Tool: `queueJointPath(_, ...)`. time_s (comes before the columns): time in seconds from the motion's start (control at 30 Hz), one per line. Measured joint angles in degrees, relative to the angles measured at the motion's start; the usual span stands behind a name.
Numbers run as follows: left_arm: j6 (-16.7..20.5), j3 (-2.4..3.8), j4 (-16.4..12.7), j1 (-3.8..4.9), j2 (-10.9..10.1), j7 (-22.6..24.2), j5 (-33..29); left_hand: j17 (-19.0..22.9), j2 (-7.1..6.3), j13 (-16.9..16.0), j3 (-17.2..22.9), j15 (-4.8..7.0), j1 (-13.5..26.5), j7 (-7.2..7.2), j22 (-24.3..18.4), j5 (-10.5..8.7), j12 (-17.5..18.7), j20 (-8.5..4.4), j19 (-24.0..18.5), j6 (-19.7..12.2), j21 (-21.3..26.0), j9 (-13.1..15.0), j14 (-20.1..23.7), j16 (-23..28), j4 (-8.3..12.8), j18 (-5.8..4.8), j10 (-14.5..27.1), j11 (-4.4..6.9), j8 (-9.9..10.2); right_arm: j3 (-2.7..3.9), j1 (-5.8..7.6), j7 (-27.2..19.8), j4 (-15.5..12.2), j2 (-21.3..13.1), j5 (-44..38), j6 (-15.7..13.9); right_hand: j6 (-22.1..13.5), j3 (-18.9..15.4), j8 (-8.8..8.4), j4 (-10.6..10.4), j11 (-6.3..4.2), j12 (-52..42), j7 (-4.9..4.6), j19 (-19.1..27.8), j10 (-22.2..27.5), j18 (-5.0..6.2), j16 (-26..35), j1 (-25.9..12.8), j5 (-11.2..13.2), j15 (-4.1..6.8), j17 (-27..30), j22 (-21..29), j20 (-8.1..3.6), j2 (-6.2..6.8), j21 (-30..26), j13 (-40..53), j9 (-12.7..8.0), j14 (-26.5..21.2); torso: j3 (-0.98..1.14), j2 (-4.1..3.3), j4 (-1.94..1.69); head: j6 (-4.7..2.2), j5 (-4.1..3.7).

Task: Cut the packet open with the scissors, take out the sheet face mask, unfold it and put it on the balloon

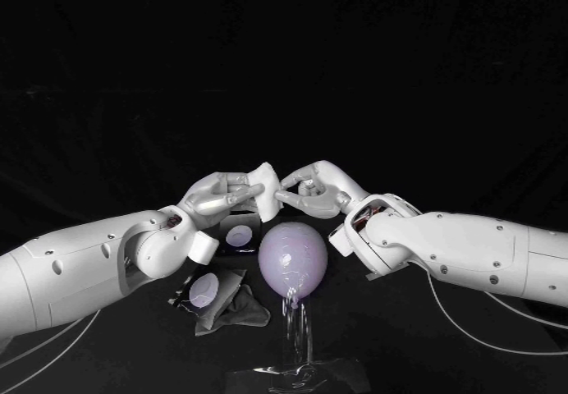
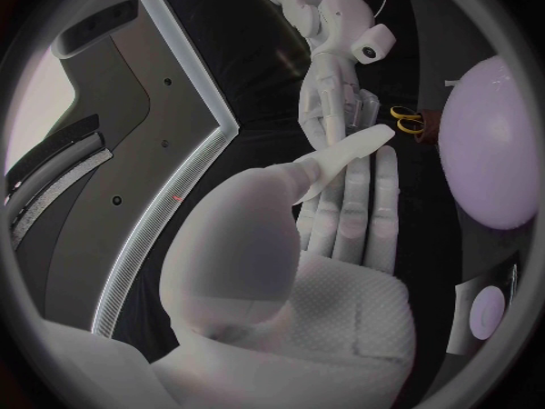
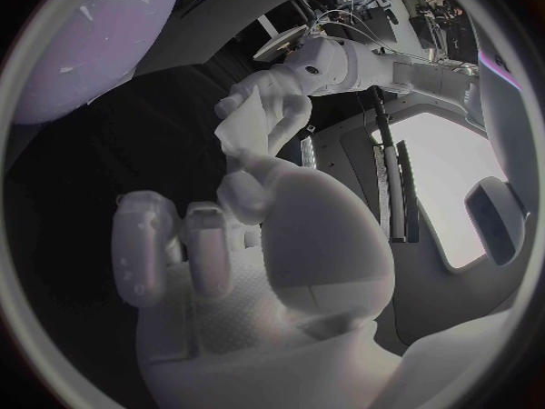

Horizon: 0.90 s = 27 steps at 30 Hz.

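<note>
Both hands meet just past the top of the balloon [image 1: 292, 258]. The left hand [image 1: 222, 199] has its fingers closed on the folded white sheet mask [image 1: 267, 187], and the right hand [image 1: 310, 187] pinches its other edge. The dark packet [image 1: 231, 308] lies on the table [image 1: 402, 361] beside the balloon.

We find the head view dim: the tabletop [image 1: 391, 353] sinks to near black, while light from above picks out the sheet face mask [image 1: 263, 189] and lays a soft sheen on the balloon [image 1: 292, 258]. In our wrist views straight edges bend toward the dark rim; a bright panel [image 3: 454, 182] glares in the right one.
</note>
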<state>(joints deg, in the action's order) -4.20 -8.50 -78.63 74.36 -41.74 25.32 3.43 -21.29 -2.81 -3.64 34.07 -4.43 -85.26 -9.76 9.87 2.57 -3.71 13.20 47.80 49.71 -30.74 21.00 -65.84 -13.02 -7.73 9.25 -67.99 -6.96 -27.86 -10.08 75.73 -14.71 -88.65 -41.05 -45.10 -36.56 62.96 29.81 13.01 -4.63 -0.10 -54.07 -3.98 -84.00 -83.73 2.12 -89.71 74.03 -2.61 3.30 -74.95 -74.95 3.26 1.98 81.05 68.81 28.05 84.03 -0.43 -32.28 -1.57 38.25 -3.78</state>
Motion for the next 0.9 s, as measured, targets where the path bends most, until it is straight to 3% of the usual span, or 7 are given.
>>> queueJointPath(0.1,0.0,0.0,0.0,0.0,-0.1,-0.1,0.0,0.0,0.0,0.0,0.0,0.0,0.0,0.0,0.0,0.0,0.0,0.0,0.0,0.0,0.0,0.0,0.0,0.0,0.0,0.48,0.0,0.0,0.0,0.0,0.0,0.0,-0.1,-0.3,0.2,-0.1,0.0,0.4,0.1,0.2,0.0,0.0,0.0,-0.1,0.0,0.0,0.0,0.2,0.2,0.0,0.0,0.0,-0.11,-0.18,0.3,0.0,0.0,0.0,0.0,0.0,0.0,-0.04,0.0)
queueJointPath(0.33,0.0,-0.02,0.2,-0.02,-0.1,-0.2,0.2,0.0,0.0,0.0,0.0,-0.01,0.0,0.01,0.0,0.0,0.0,0.0,0.0,0.0,0.0,0.0,0.0,0.0,0.0,0.49,0.0,0.0,0.2,0.02,0.01,0.0,-0.5,-1.0,0.3,0.1,-0.3,1.1,0.21,0.1,-0.26,2.1,-0.27,0.0,0.3,0.0,0.2,0.3,0.0,-0.01,0.0,0.0,-0.19,-0.33,-0.3,-1.1,0.0,0.0,-0.01,0.0,0.0,-0.1,0.15)
queueJointPath(0.9,0.3,-0.04,0.4,-0.04,-0.2,-0.5,0.5,0.0,-0.02,0.0,0.0,-0.02,0.0,0.02,0.0,-0.07,0.0,0.01,0.0,0.0,0.0,0.0,0.0,0.0,0.0,0.46,0.0,0.0,0.0,0.04,0.03,0.5,-1.6,-1.9,0.0,1.7,-1.6,2.5,0.19,0.3,0.24,6.1,-0.72,0.0,1.2,0.0,1.4,0.4,0.0,-0.02,0.0,0.0,-0.19,-0.4,-1.7,-3.3,0.8,0.0,0.0,0.0,0.0,-0.23,0.27)
